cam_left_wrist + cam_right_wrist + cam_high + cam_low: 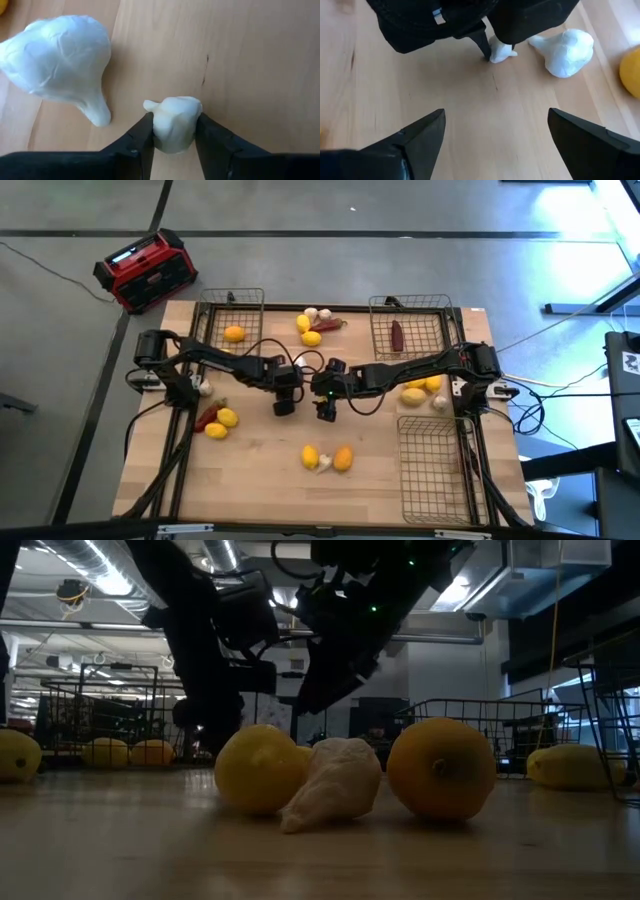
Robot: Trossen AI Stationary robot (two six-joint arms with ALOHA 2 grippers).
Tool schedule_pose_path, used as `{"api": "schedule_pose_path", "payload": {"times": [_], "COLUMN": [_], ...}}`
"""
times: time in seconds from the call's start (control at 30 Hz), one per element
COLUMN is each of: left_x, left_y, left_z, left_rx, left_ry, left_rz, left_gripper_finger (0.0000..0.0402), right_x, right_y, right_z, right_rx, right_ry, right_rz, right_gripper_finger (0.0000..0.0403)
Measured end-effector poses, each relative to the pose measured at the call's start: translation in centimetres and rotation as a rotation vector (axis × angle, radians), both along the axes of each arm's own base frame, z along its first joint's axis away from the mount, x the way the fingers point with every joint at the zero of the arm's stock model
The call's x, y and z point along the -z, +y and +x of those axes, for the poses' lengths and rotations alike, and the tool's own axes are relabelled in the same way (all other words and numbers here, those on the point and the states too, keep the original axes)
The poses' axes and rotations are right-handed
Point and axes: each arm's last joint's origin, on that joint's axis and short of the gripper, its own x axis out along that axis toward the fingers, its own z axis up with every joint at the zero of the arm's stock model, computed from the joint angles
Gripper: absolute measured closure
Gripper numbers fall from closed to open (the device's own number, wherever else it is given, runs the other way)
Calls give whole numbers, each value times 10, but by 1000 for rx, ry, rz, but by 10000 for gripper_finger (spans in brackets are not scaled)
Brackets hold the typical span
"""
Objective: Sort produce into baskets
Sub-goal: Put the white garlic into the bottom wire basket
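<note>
So the left end effector [172,137] is down at the middle of the bench [260,480] with a small garlic piece [174,122] sitting right between its fingers [137,145], both inner faces look to be touching it, so I'd call that a pinch on the small garlic, still resting on the wood by the look of it. A bigger garlic bulb [60,62] lies just beside it, not touching the fingers. To do this step well I'd say: get the squeeze firm but gentle since the piece is lumpy and could squirt out sideways, lift straight up so the big bulb doesn't get nudged, then carry it to whichever basket is meant for garlic. Can't tell which that is; the top left basket [232,308] has a lemon [234,333], the top right basket [410,315] a dark red piece [397,335], and the lower right basket [435,470] looks bare. The right end effector [492,132] hovers just beside the left one, fingers spread wide, holding nothing. Watch those two don't bump on the lift.
</note>
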Motion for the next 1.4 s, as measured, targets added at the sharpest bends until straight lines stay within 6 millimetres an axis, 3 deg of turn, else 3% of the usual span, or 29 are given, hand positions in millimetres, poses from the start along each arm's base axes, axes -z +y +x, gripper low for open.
{"api": "schedule_pose_path", "payload": {"times": [0.33,0.5,0.67,0.93,1.07,1.4], "left_x": [-60,-85,-95,-99,-99,-100], "left_y": [-28,-46,-59,-70,-72,-74], "left_z": [-4,-13,-12,-9,-9,-9], "left_rx": [87,149,172,195,216,229], "left_ry": [-213,-316,-400,-471,-469,-479], "left_rz": [3,-6,-29,-51,-41,-33], "left_gripper_finger": [276,275,275,275,275,275], "right_x": [-9,-25,-43,-47,-48,-49], "right_y": [2,16,30,33,35,34], "right_z": [0,-5,-8,-5,-4,-3], "right_rx": [-13,-126,-235,-245,-248,-224], "right_ry": [-45,-81,-162,-211,-236,-250], "right_rz": [35,-13,-78,-40,3,9], "right_gripper_finger": [56,56,56,60,92,223]}}
